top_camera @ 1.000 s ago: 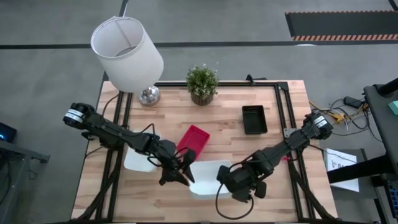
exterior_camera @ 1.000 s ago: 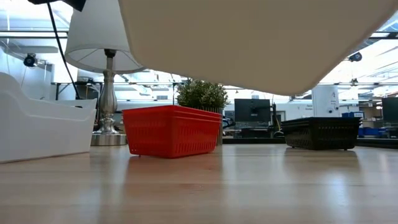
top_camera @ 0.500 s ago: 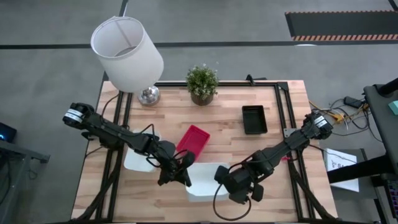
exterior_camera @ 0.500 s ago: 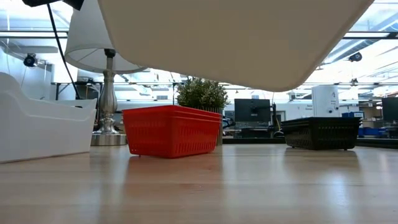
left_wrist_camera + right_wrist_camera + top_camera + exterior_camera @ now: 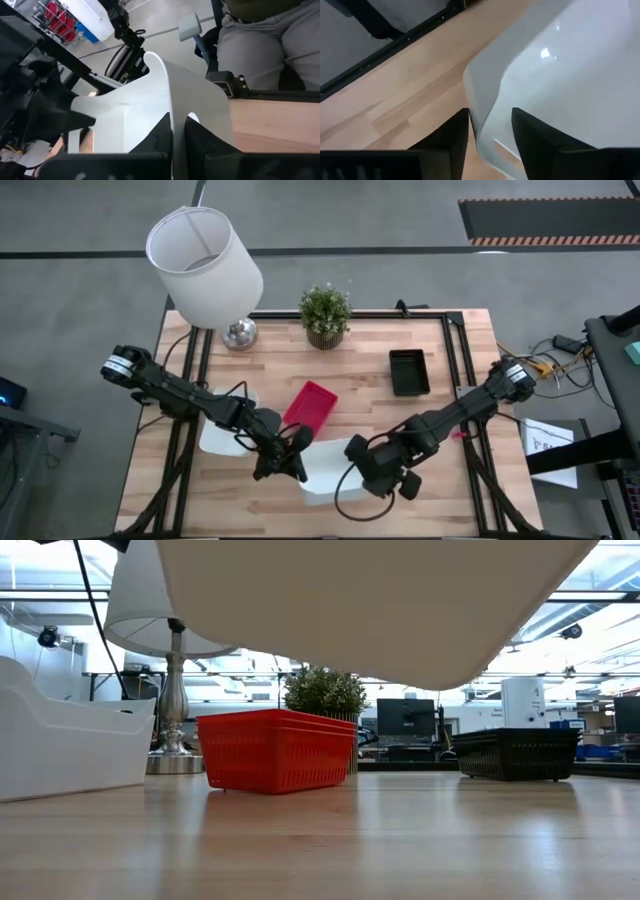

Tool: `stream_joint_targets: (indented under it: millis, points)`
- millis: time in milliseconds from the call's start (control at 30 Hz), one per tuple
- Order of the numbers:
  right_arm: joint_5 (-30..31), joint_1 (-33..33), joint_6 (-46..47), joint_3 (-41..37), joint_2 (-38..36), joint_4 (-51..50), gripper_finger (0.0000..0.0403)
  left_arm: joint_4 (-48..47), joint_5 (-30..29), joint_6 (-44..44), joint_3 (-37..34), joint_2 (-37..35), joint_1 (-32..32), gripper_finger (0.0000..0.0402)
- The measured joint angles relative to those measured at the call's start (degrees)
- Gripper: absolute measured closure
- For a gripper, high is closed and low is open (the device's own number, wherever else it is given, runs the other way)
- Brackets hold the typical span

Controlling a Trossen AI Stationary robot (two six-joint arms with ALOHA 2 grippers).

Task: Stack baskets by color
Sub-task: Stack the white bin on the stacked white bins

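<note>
A white basket [image 5: 325,472] hangs above the table between my two grippers; its underside [image 5: 370,610] fills the top of the low view. My left gripper [image 5: 297,457] is shut on its left end. My right gripper [image 5: 362,467] stands open at its right end, one finger on either side of the wall [image 5: 487,107]. A second white basket [image 5: 218,438] rests on its base under my left arm. A red basket [image 5: 311,405] and a black basket [image 5: 408,372] rest on their bases farther back. My left gripper pinches the white basket's left end wall at its rim [image 5: 171,117], one finger [image 5: 160,137] inside the basket and one outside. It comes nearly level from the table's left. The basket is lifted clear of the table. My right gripper has the wall between its open fingers; I cannot tell whether they touch it.
A lamp with a big white shade [image 5: 205,265] and a small potted plant [image 5: 325,315] stand at the table's far edge. Bare wood [image 5: 440,510] lies at the near right. A seated person [image 5: 265,45] shows beyond the table in the left wrist view.
My left gripper has shut on the white basket's left end wall. My right gripper has rolled and opened, letting go of the right end. The basket stays lifted and has tipped a little.
</note>
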Motion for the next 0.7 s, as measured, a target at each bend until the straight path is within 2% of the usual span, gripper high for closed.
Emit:
stream_joint_targets:
  millis: [200, 500, 700]
  points:
    - [0.08, -0.63, 3.34, 0.32, -4.67, -4.48, 0.0254, 0.42, -3.07, -1.46, 0.85, -0.26, -0.80, 0.0400]
    - [-0.66, -0.74, 2.43, 0.25, -13.74, -3.77, 0.0269, 0.96, -10.27, -5.95, 0.76, -0.28, -2.61, 0.0400]
    - [0.54, -0.71, 2.33, 0.17, -16.47, -1.93, 0.0265, 3.00, -10.93, -6.21, 0.61, -0.33, -3.25, 0.0400]
